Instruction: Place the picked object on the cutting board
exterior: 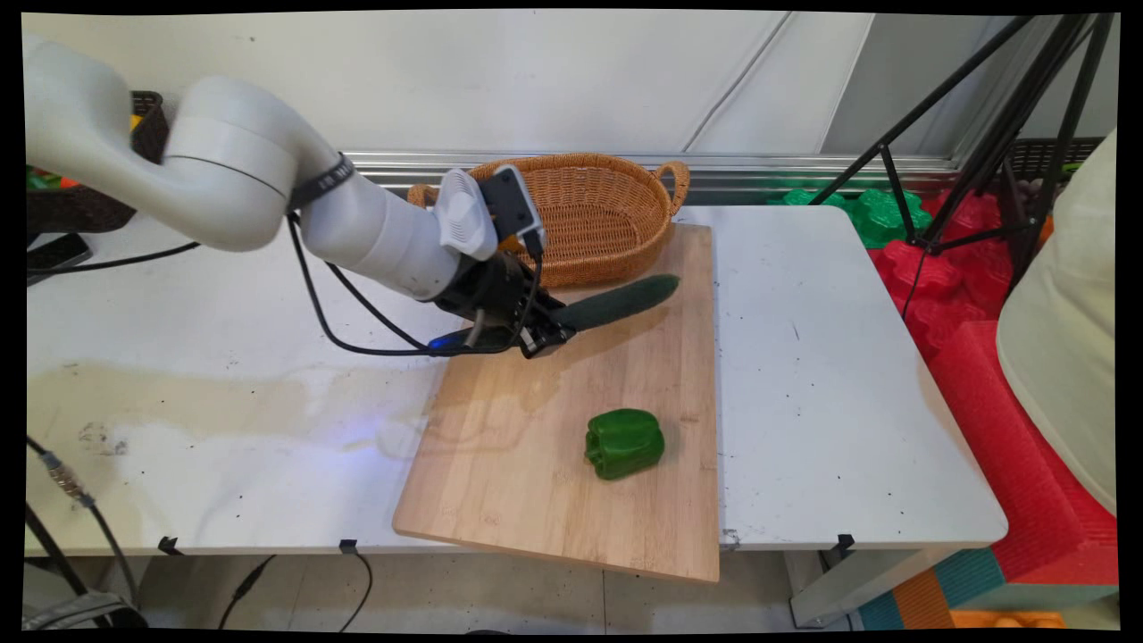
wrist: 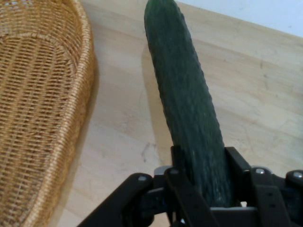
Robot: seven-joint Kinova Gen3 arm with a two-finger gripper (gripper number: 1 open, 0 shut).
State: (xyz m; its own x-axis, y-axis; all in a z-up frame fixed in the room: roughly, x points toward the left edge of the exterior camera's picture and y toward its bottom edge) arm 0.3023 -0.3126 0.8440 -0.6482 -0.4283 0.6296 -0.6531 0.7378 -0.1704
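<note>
Your gripper [exterior: 546,338] has its two fingers [wrist: 182,163] closed around one end of the cucumber [exterior: 616,302], so nearly the whole length sticks out unsupported toward the cutting board's far right corner. It appears lifted off the board, throwing a shadow beneath, though you cannot be sure the far tip is clear. That end grip is the main risk: the long free part can lever downward and the smooth, bumpy skin can twist or slide out between the pads if you swing quickly.

The wicker basket [exterior: 594,210] sits at the cutting board's [exterior: 554,500] far edge, just beside the cucumber; in the hand view its rim runs close along the left. A careless sweep could catch the tip on that rim and push the light basket back.

The green pepper [exterior: 624,443] lies near the board's middle, well apart from the gripper, but a dropped cucumber could roll into it.
</note>
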